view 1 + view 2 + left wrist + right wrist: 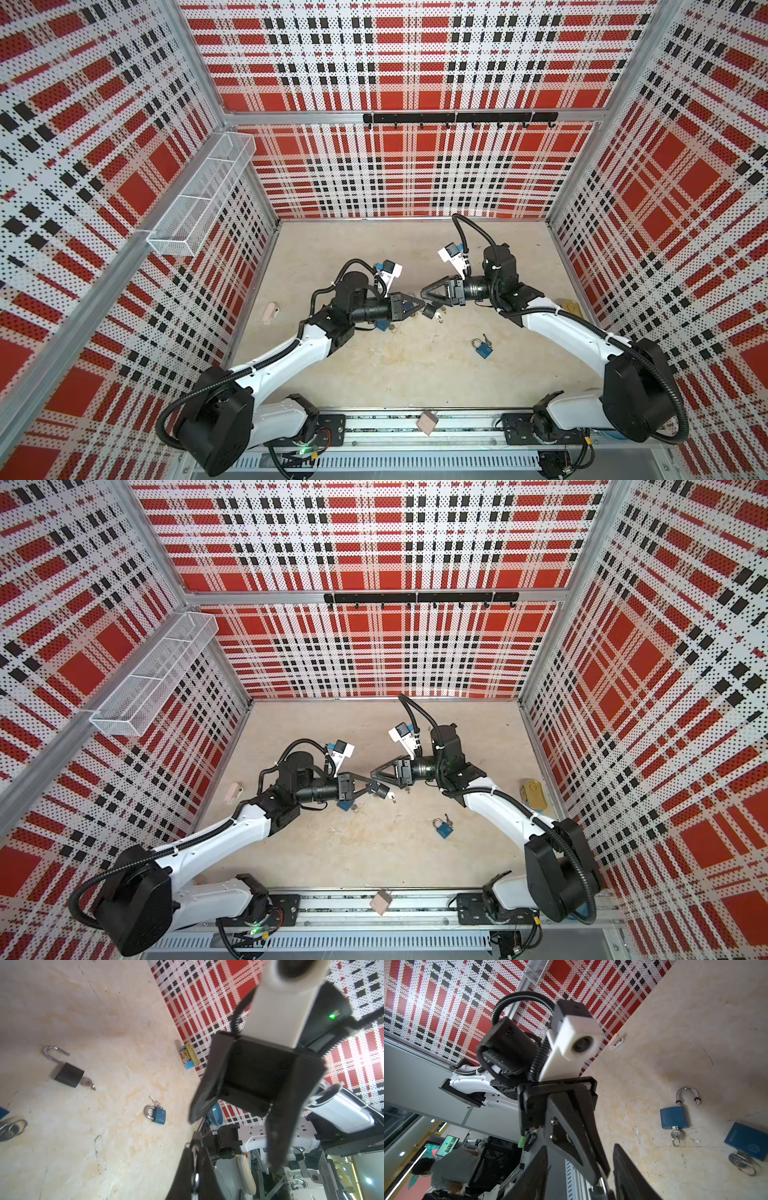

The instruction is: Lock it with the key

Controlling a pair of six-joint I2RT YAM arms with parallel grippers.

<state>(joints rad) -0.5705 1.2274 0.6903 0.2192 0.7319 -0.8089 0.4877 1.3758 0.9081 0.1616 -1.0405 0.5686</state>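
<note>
A black padlock (69, 1075) lies on the beige table (374, 374) with its shackle swung open and a key (89, 1083) in its body. In both top views it is mostly hidden. My left gripper (195, 1138) (422, 306) is shut on a thin silver metal piece (602, 1183); key or shackle, I cannot tell. My right gripper (580, 1146) (424, 293) faces it tip to tip, open, its fingers on either side of the left fingertips and holding nothing.
A blue padlock (672, 1118), shackle open and key in, lies beside a blue box (747, 1145) with a key ring. A shut blue padlock (484, 351), a Spam can (572, 308) and a beige object (270, 312) also lie on the table.
</note>
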